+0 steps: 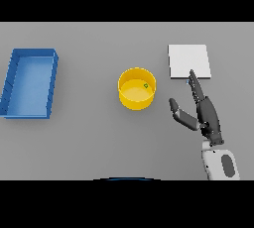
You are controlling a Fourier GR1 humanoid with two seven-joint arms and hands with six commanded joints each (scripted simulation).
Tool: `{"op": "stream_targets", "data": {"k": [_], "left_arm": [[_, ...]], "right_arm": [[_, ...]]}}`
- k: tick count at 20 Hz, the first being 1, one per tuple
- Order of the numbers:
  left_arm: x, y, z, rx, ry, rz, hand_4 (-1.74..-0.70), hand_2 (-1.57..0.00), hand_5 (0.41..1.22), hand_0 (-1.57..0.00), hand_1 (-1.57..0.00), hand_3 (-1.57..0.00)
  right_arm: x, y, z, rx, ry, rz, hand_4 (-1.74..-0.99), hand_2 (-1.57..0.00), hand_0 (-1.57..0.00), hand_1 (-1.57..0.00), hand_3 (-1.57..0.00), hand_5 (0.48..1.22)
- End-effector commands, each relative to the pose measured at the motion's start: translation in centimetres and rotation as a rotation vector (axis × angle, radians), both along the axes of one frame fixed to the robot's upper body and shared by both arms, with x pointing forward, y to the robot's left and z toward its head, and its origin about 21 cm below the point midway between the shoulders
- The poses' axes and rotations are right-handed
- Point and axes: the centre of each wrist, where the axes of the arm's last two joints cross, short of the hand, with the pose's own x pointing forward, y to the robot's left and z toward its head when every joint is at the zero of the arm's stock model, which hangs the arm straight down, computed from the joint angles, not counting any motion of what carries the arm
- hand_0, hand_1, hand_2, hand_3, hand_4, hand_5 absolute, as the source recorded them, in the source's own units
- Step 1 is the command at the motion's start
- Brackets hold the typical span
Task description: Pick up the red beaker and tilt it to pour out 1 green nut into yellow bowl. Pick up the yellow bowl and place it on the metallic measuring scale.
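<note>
A yellow bowl (136, 88) stands upright in the middle of the table, with one small green nut (146, 85) lying inside it near its right wall. The metallic measuring scale (189, 61), a flat pale square, lies to the bowl's upper right. My right hand (206, 114) is open to the right of the bowl, fingers straight and pointing up toward the scale's near edge, thumb spread toward the bowl. It touches neither of them. No red beaker is in view. My left hand is out of view.
A blue rectangular tray (51, 81) sits at the far left of the grey table (94, 138).
</note>
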Motion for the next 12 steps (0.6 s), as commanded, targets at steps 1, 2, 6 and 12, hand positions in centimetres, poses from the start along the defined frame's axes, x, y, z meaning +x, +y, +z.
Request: {"op": "stream_targets", "data": {"k": [1,2,6,12], "left_arm": [[-0.5,0.1,-1.6,-0.019,-0.001,0.006,-1.74,-1.57,1.221,-1.57,-1.57,-1.57],[-1.2,0.4,-3.5,-0.04,0.01,0.018,-1.74,-1.57,1.221,-1.57,-1.57,-1.57],[-4.0,0.3,-7.3,-0.119,0.013,0.048,-1.74,-1.57,1.186,-1.57,-1.57,-1.57],[-7.6,-0.8,-8.8,-0.177,0.046,0.101,-1.66,-1.57,0.868,-1.57,-1.57,-1.57]], "right_arm": [[-0.2,0.0,-0.3,0.004,0.0,0.006,-1.131,0.0,0.0,0.0,0.0,0.669],[-0.3,-0.4,-0.3,-0.012,-0.005,-0.004,-1.141,0.0,0.0,0.0,0.0,0.673],[-0.3,-0.3,-0.5,-0.026,-0.002,-0.004,-1.175,0.0,0.0,0.0,0.0,0.676],[-0.4,0.0,-0.7,-0.015,0.0,-0.002,-1.155,0.0,0.0,0.0,0.0,0.669]]}}
